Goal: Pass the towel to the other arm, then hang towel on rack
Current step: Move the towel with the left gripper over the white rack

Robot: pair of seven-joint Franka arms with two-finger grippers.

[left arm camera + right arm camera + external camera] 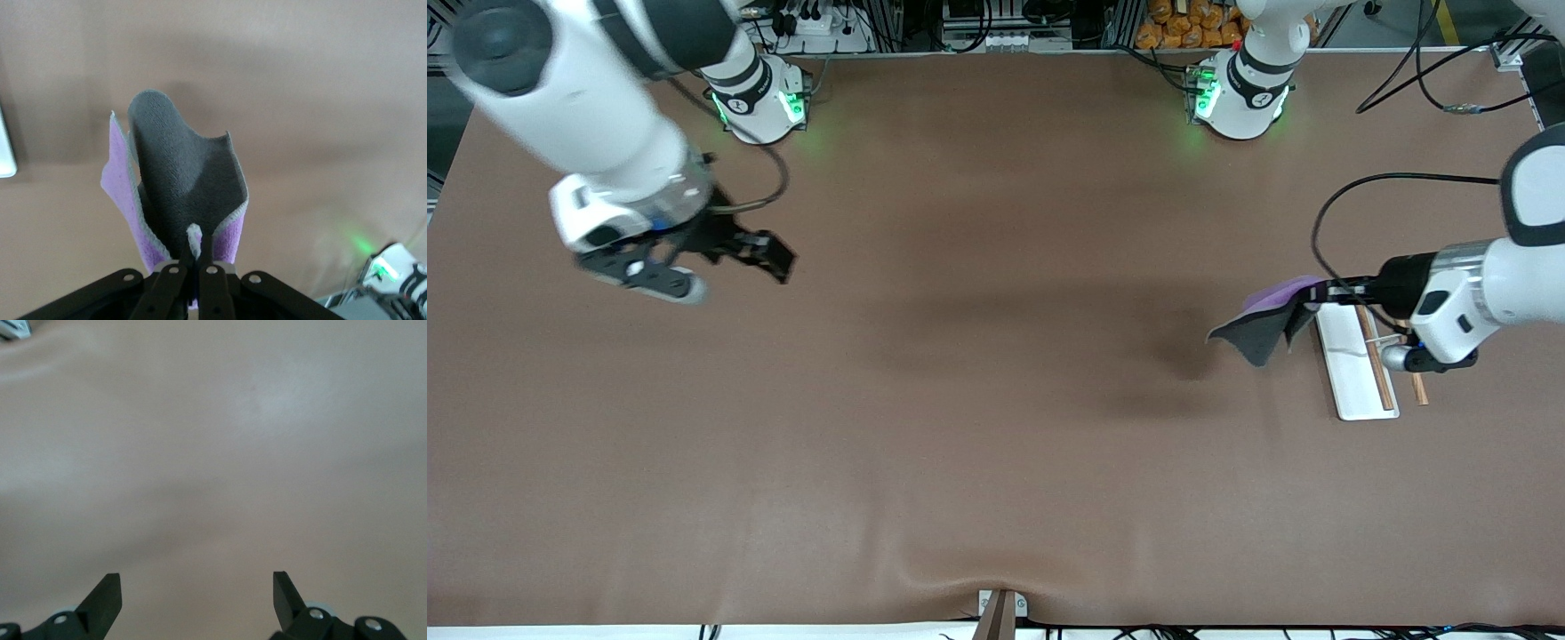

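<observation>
My left gripper (1320,293) is shut on one edge of the towel (1263,324), which hangs from it in the air, purple face up and dark grey face down, beside the rack (1360,360). In the left wrist view the towel (183,187) curls away from the pinched fingertips (194,247). The rack has a white base plate and thin brown rods; my left arm partly covers it. My right gripper (729,267) is open and empty, up in the air over the right arm's end of the table. In the right wrist view its fingers (107,597) stand wide apart over bare table.
The brown table cover (996,427) is bare across the middle. The arm bases (760,98) stand along the table's edge farthest from the front camera. A black cable (1325,222) loops by the left arm.
</observation>
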